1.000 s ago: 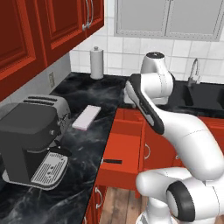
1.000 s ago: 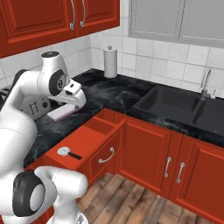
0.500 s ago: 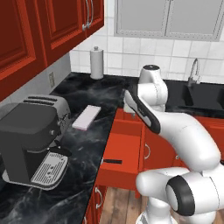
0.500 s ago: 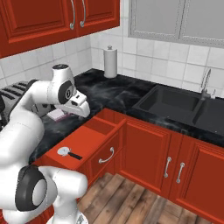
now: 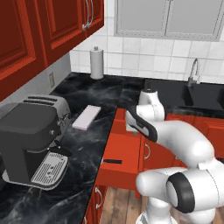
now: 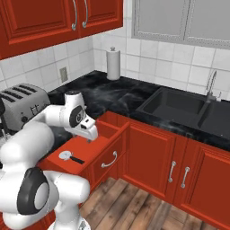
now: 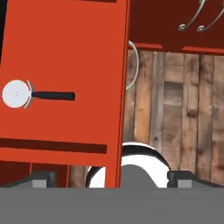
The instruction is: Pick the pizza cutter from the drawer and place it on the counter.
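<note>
Hand view: small pizza cutter with round silver-white disc and thin black handle (image 7: 33,94) is seen lying flat in the wide shallow red drawer (image 7: 65,48).
Two-finger gripper (image 7: 109,178): jaws are spread wide, nothing held.
Approach: gripper should be centred over the handle, then lowered squarely.

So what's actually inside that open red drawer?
The drawer holds a pizza cutter, lying flat on the red bottom with its round blade and thin black handle. The robot's arm covers part of the drawer's back, so that part can't be checked.
</note>
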{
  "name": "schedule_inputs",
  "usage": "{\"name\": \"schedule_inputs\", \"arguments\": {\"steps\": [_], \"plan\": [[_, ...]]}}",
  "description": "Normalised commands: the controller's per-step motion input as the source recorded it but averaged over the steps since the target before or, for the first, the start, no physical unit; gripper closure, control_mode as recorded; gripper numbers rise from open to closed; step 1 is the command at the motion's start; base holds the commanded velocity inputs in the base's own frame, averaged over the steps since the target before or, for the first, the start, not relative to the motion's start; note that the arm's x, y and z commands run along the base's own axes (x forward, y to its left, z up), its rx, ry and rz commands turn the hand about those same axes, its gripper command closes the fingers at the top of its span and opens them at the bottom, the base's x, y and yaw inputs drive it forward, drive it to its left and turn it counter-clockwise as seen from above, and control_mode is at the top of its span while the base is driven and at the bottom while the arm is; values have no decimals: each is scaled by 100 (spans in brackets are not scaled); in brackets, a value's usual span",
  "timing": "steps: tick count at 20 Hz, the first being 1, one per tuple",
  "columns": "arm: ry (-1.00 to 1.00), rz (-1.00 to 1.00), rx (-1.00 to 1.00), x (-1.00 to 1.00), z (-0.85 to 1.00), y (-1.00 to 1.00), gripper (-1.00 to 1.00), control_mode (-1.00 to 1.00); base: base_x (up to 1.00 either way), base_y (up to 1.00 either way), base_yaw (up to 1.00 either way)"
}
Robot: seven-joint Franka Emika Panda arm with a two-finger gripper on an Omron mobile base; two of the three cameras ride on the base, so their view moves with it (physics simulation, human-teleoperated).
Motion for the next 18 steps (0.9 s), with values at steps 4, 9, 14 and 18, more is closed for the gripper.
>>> {"name": "schedule_inputs", "arguments": {"steps": [4, 9, 14, 18], "plan": [[4, -1, 0, 0, -91, -10, -100, -100, 0, 0, 0], [0, 0, 0, 0, -72, 0, -100, -100, 0, 0, 0], [0, 0, -1, 4, -63, 0, -100, -100, 0, 0, 0], [0, 0, -6, 6, -64, 0, -100, -100, 0, 0, 0]]}}
